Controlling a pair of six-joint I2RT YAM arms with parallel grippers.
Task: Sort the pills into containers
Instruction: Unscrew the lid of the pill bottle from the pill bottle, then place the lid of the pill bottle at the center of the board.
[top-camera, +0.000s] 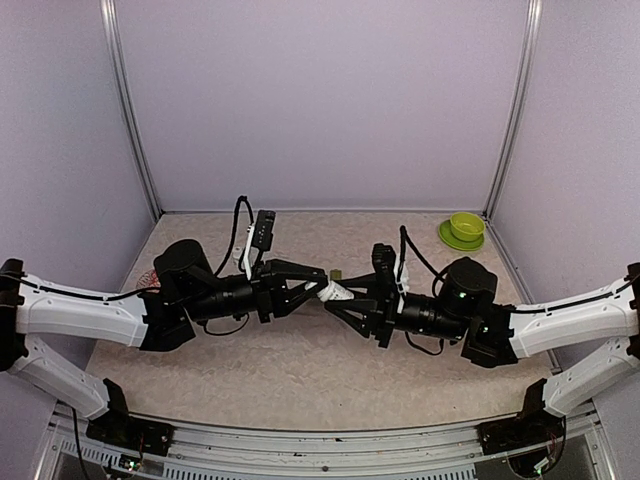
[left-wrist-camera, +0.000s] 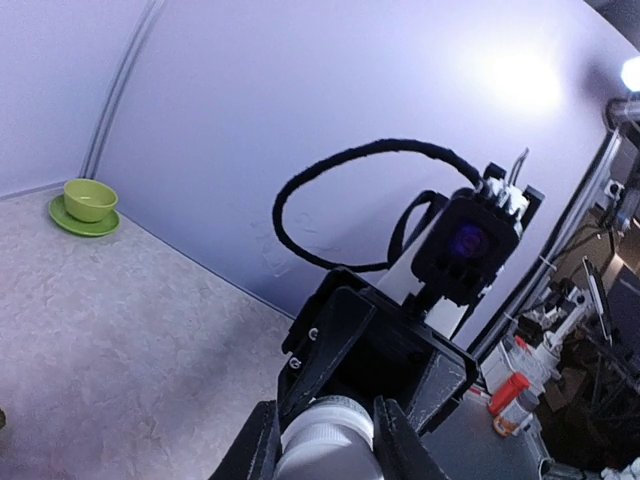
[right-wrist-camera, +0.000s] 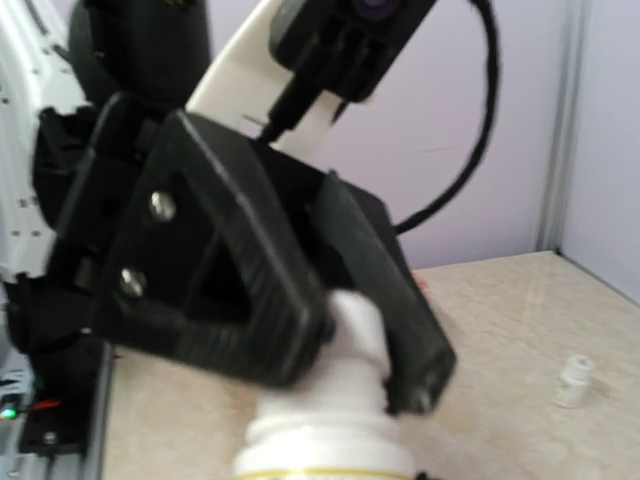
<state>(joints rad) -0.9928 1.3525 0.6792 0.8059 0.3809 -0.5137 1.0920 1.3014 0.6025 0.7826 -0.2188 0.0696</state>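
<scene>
**Left and right arms meeting at mid-table.** Both arms reach inward over the table (top-camera: 300, 370), and their tips come together near its centre.

- **Grippers:** The left gripper (top-camera: 322, 287) and the right gripper (top-camera: 347, 293) face each other. A white bottle (top-camera: 333, 290) lies level between them.
- **Left wrist view:** The left gripper (left-wrist-camera: 325, 447) is clenched on the ribbed white end of the bottle (left-wrist-camera: 322, 438), with one dark finger on each side. The black frame of the right gripper closes over the bottle just beyond.
- **Right wrist view:** The wide body of the bottle (right-wrist-camera: 330, 440), with a yellow band, fills the near lower edge. The fingers of the left gripper (right-wrist-camera: 360, 350) clamp the bottle's narrow neck. The right gripper's own fingers are out of this view. The top view shows them closed around the body of the bottle.
- **Containers:** A small dark olive item (top-camera: 338, 272) sits on the table just far of the gripper tips. It is probably the containers, but it is too small to make out any compartments.
- **Other items:**
  - A lime-green bowl (top-camera: 466, 224) stands on its saucer (top-camera: 452, 239) in the far right corner, well apart from the arms.
  - A small white bottle stands on the table, well apart from the held one.
</scene>
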